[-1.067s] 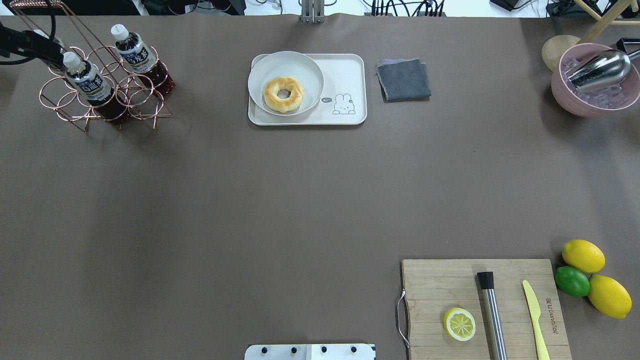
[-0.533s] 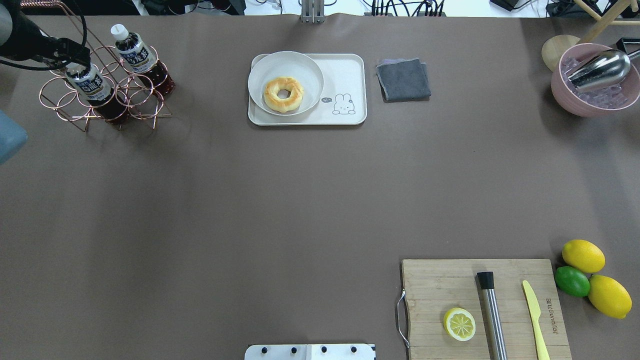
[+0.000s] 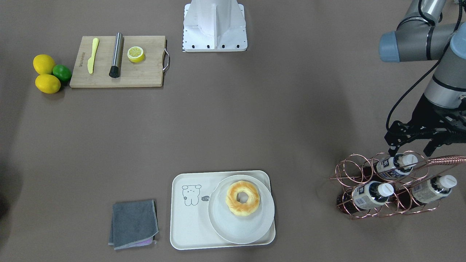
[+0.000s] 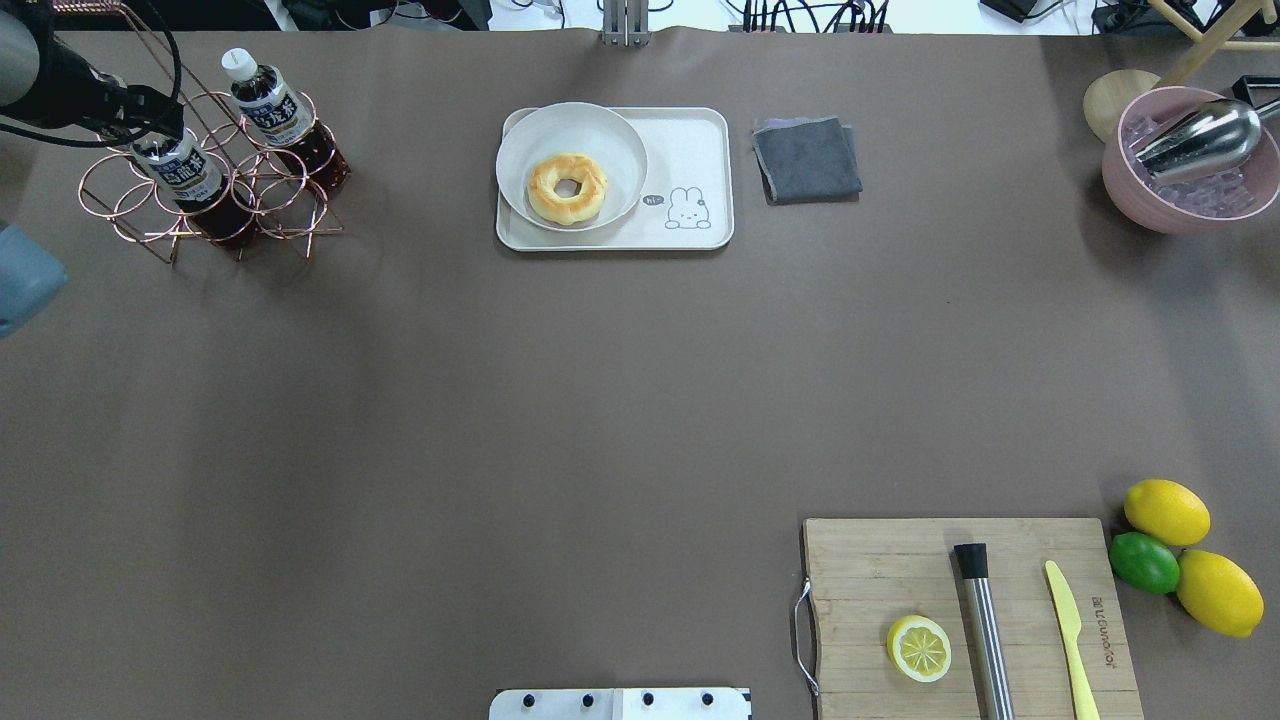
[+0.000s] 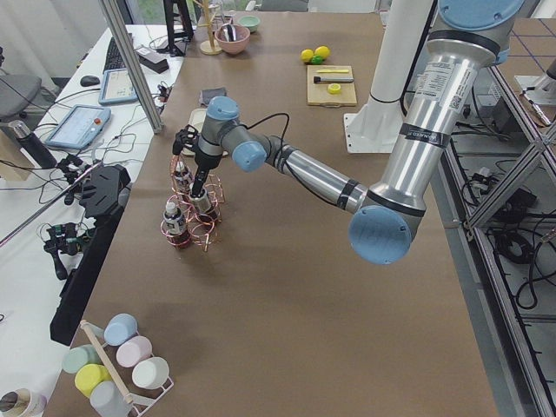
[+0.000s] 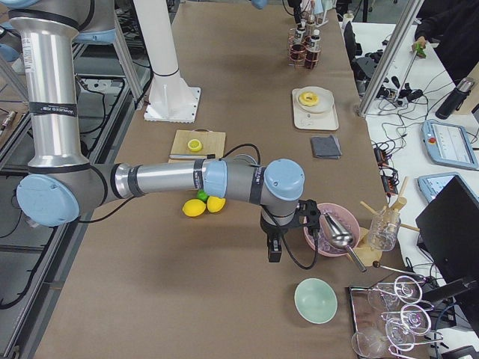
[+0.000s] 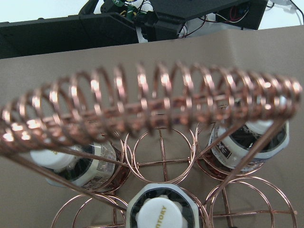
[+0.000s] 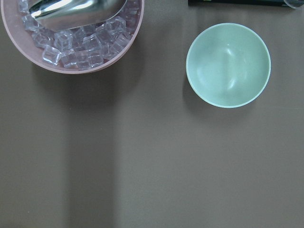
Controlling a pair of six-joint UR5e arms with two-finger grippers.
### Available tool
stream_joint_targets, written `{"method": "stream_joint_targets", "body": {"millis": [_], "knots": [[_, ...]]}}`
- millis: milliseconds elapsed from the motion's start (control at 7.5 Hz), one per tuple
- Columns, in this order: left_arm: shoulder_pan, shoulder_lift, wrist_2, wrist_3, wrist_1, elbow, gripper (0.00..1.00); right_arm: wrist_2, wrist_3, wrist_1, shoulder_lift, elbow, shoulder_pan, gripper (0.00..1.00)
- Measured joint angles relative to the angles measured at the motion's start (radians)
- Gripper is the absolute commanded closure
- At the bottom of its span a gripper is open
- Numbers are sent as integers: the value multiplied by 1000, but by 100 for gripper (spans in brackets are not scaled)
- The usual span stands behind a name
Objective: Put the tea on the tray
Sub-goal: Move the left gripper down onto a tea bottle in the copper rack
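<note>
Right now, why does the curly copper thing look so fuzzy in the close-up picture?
Left wrist view: the copper handle fills the picture, probably too near the lens, so it is out of focus; the white bottle cap below it is sharper, with letters you can read. Front-facing view: the same handle looks crisp.

Bright, even light from overhead washes my matte brown surface point(image 4: 600, 400), leaving only soft, faint shadows. In my left wrist view the coiled copper wire handle point(image 7: 142, 109) smears out of focus and glints. The white-capped clear plastic tea bottle point(image 7: 161, 211) at six o'clock is sharper. In my right wrist view the shiny steel scoop point(image 4: 1200, 135) glares at eleven o'clock.
</note>
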Motion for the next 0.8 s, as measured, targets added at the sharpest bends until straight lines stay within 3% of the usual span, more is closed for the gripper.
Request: {"method": "stream_joint_targets", "body": {"millis": [267, 400, 667, 800], "knots": [[0, -2, 0, 0, -22, 17, 30, 0, 0, 0, 1, 0, 0, 0], [0, -9, -1, 1, -40, 38, 38, 0, 0, -1, 2, 0, 0, 0], [0, -26, -1, 1, -59, 68, 68, 0, 0, 0, 3, 1, -1, 0], [-1, -29, -2, 3, -61, 71, 91, 0, 1, 0, 5, 1, 0, 0]]}}
